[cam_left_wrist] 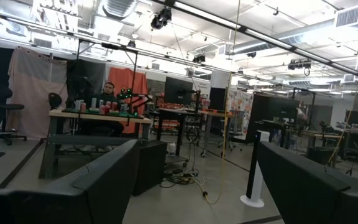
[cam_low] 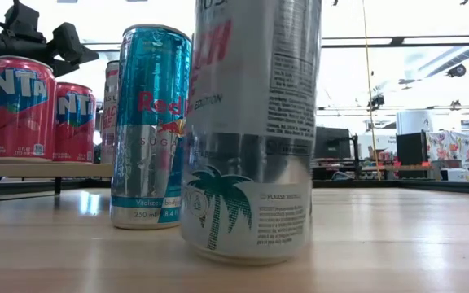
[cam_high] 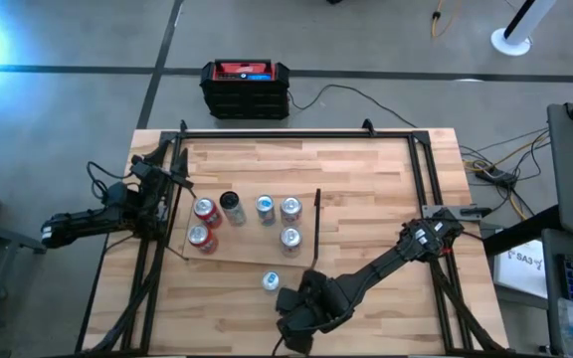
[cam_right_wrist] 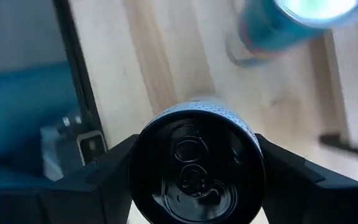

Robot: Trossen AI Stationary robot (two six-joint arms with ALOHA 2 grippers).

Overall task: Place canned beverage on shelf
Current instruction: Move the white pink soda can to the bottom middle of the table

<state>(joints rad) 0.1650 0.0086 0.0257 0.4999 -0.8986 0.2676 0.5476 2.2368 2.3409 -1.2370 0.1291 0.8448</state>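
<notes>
The shelf is a pale board with a thin black bar along its right edge. Several cans stand on it, among them two red ones. A blue and silver can stands on the table in front of the shelf. My right gripper is near the table's near edge, shut on a silver can with a palm print. My left gripper is open and empty, held up at the table's left edge, left of the shelf. My right gripper pinches the silver can between its two fingers, one on each side of the can's upper wall, near the dark top. The fingers come from above, pointing down. The can stands upright with its bottom on the table.
A black metal frame runs round the tabletop. A black and red box sits on the floor beyond the far edge. Bare tabletop lies right of the shelf's bar.
</notes>
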